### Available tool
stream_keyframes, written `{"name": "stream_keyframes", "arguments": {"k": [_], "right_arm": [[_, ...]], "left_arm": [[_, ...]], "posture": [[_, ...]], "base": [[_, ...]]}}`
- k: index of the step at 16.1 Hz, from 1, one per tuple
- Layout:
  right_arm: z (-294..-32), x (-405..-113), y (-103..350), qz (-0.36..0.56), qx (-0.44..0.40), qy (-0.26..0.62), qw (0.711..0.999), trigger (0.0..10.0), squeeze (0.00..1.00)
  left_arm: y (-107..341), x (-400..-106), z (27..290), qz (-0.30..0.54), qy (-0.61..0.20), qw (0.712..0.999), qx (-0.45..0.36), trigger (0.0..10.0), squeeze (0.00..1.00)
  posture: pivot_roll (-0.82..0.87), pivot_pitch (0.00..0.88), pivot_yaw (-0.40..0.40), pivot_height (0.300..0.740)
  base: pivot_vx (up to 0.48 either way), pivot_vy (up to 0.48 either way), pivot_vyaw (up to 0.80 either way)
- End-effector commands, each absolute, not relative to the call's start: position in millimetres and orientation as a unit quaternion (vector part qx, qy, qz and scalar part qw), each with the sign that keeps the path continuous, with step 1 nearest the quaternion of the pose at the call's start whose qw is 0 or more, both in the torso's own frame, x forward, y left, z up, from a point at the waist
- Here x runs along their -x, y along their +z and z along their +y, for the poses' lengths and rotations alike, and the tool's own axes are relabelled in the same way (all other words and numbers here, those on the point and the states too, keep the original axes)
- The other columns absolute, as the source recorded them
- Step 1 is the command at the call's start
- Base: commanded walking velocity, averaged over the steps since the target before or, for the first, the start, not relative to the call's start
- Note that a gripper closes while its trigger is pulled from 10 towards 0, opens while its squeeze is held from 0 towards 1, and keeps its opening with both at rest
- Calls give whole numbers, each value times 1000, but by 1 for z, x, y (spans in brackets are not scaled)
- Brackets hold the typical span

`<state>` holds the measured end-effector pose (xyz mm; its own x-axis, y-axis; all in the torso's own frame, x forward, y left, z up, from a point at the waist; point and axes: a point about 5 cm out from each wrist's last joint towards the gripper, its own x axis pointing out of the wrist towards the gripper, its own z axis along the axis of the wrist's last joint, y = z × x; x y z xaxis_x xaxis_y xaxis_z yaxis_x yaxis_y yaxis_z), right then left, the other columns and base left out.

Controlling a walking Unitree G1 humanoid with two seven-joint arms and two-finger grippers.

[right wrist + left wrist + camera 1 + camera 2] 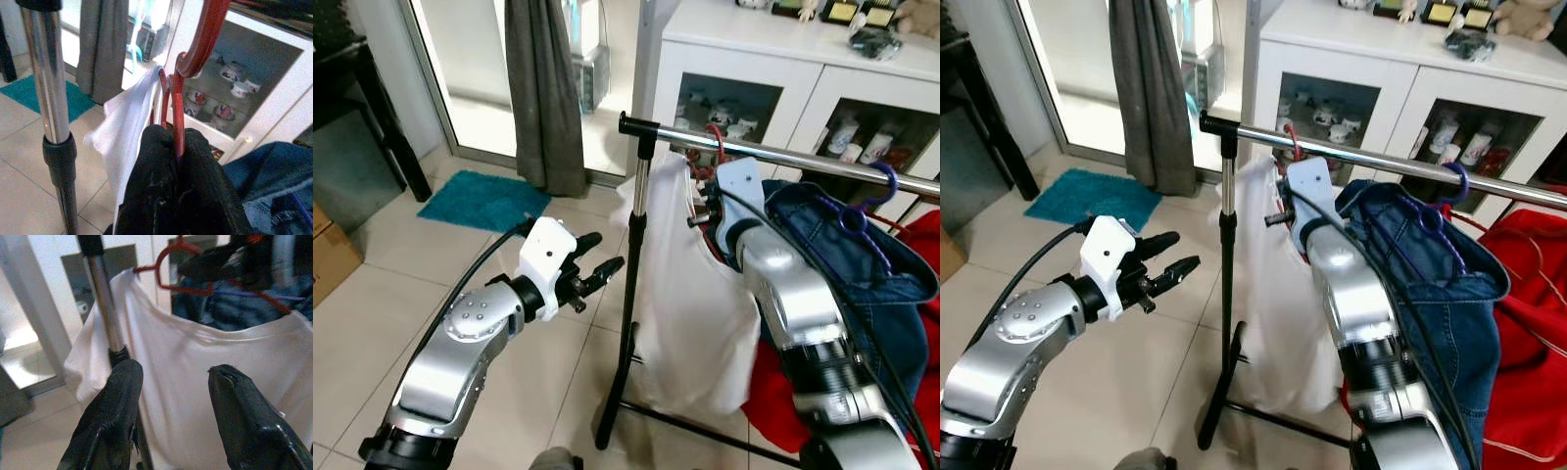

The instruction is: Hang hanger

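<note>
Right tool (177, 147) pinches the thin red hanger (195, 49) carrying a white shirt (690, 294).

Silver arms, white wrist housings, black cables, black-fingered left end effector (597, 266).

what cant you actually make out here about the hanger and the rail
- Red hanger: whether its hook rests on the rail is unclear; it shows at the rail, but only small, in the eye views.
- The rail's far end: cut off by the frame edge.
- Fine details of the items in the cabinet: too small to make out.
- The red garment: half hidden behind the denim garment.
</note>
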<state>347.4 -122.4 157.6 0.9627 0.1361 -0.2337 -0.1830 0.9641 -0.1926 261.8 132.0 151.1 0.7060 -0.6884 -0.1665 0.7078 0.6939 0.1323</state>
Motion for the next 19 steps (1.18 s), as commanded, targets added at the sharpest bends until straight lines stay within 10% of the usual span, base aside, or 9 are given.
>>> {"name": "stream_keyframes", "arguments": {"k": [1, 19], "right_arm": [[-129, -355, 166, 105, 101, 60, 988, 10000, 0], [-118, -394, 164, 195, 104, 78, 972, 10000, 0]], "left_arm": [[153, -259, 130, 52, -393, 913, -95, 10000, 0], [150, -254, 128, 68, -427, 895, -111, 10000, 0]], "posture": [[65, 0, -46, 723], [80, 0, -45, 723]], "base": [[0, 0, 0], [0, 0, 0]]}}
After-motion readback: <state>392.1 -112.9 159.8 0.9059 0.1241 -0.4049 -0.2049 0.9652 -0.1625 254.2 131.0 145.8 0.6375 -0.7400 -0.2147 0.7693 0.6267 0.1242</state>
